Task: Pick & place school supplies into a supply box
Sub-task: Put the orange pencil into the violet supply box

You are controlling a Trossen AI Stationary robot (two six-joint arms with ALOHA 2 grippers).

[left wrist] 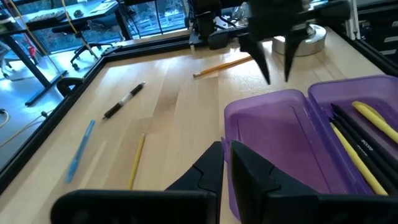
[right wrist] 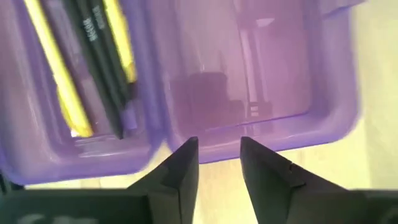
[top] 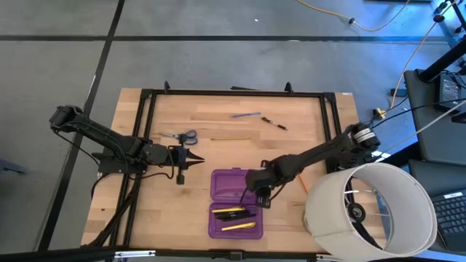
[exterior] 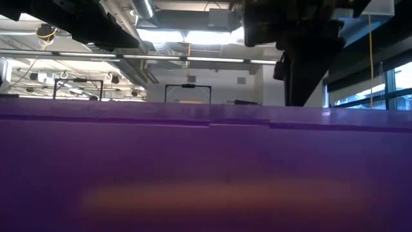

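Observation:
The purple supply box (top: 231, 186) lies open near the table's near edge. Its far half (right wrist: 249, 81) is empty; its near half (top: 234, 220) holds yellow pencils (right wrist: 53, 74) and black pens (right wrist: 99, 56). My right gripper (top: 257, 198) (right wrist: 217, 146) hovers open over the box's right rim by the hinge, with nothing between its fingers. My left gripper (top: 193, 161) (left wrist: 226, 158) is shut and empty, left of the box. Blue-handled scissors (top: 182, 135), a yellow pencil (top: 230, 138), a blue pen (top: 246, 115) and a black pen (top: 274, 124) lie flat on the table beyond the box.
A large white cylinder (top: 371, 211) stands at the table's near right corner, beside my right arm. Another pencil (left wrist: 221, 65) lies on the wood right of the box, under that arm. The box wall (exterior: 206, 167) fills the lower half of the low view. A black frame (top: 145, 131) borders the table.

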